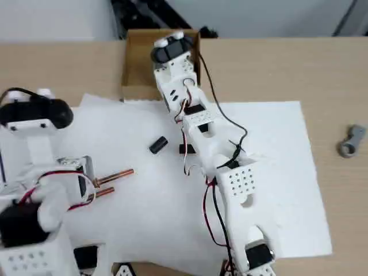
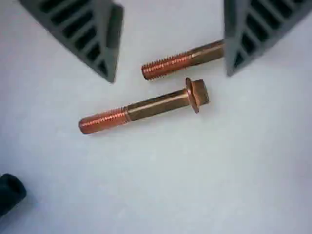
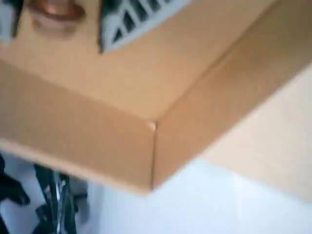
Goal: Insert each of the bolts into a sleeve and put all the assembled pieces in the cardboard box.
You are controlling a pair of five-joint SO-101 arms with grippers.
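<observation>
The left gripper [image 2: 170,75] hangs with jaws spread wide over two copper bolts on the white paper [image 1: 144,218]. The first bolt [image 2: 144,105] lies whole, while the second bolt [image 2: 180,61] has its head hidden behind a finger. A black sleeve [image 2: 9,192], cut off by the frame edge, lies well apart. The right gripper [image 3: 58,36] is over the cardboard box [image 3: 97,141] with a blurred copper piece [image 3: 54,10] at it; I cannot tell whether it is gripped.

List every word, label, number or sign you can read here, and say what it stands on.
None. No legible text, number or sign stands on the cardboard box, the two copper bolts, the black sleeve, the white sheet, the grey part on the table or the arms' white housings.
</observation>
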